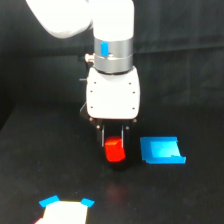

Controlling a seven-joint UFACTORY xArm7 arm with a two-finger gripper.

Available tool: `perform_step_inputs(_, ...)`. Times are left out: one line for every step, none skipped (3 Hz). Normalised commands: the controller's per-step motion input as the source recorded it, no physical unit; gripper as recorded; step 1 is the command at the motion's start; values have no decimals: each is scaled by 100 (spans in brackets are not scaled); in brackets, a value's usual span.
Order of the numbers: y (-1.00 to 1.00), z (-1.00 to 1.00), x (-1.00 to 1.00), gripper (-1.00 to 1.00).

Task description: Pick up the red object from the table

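Grasp step: claw [114,142] clamped on red object [115,150], fingers either side, block low over the black counter [30,165] just beside blue piece [161,150], contact with surface unclear; next move calls for straight vertical lift.

Red-orange object [115,150], plain, on a matte black counter [30,165]. Flat piece [161,150] bright blue; arm housing [113,92] white with a silver, blue-marked collar [113,54].
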Motion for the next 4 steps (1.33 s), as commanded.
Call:
perform_step_inputs(-100, 100, -27, -41)
perform_step_inputs(20, 100, 100, -92)
perform_step_inputs(51, 100, -8, -100)
perform_step_inputs(27, 100, 4, -75)
